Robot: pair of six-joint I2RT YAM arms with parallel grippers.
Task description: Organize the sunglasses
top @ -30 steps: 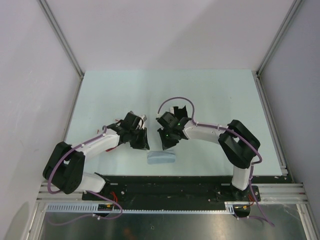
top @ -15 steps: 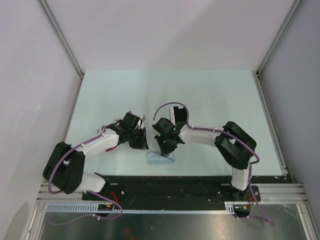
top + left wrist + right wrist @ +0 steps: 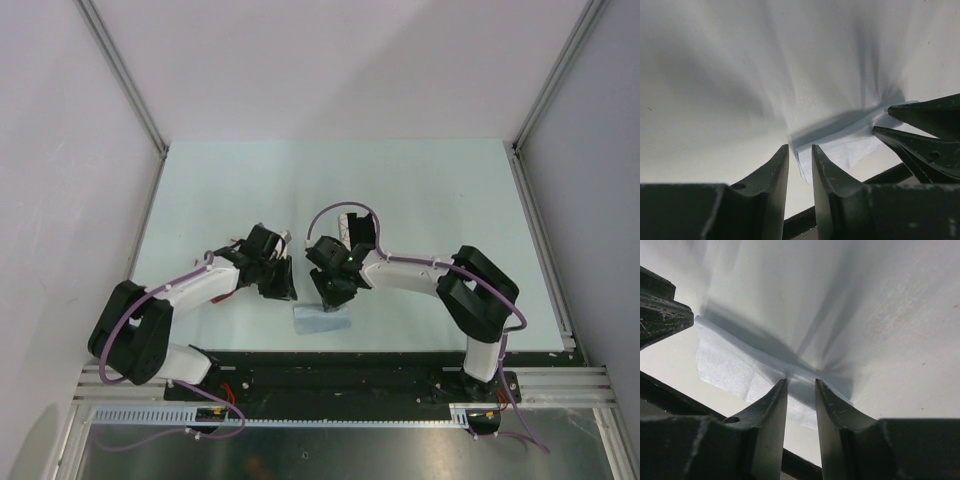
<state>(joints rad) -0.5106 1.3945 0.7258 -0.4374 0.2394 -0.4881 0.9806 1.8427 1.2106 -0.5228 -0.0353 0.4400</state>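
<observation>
The sunglasses are out of view in every frame. A flat light-blue cloth (image 3: 320,321) lies near the table's front edge between both arms. My left gripper (image 3: 283,290) sits at the cloth's left side. In the left wrist view the left gripper (image 3: 800,150) stands open by a narrow gap, with the cloth's (image 3: 850,145) corner edge just beyond the tips and nothing pinched. My right gripper (image 3: 333,297) points down onto the cloth's top edge. In the right wrist view the right gripper (image 3: 801,384) is open, its tips resting over the creased cloth (image 3: 730,370).
The pale table (image 3: 400,190) stretches behind the arms, bounded by aluminium frame posts (image 3: 540,110) and white walls. The black base rail (image 3: 340,365) runs right below the cloth. The right gripper's fingers (image 3: 925,117) show at the right of the left wrist view.
The right gripper moved slightly toward the table's front edge, then its jaws spread apart. The left arm barely moved. The cloth stayed in about the same place.
</observation>
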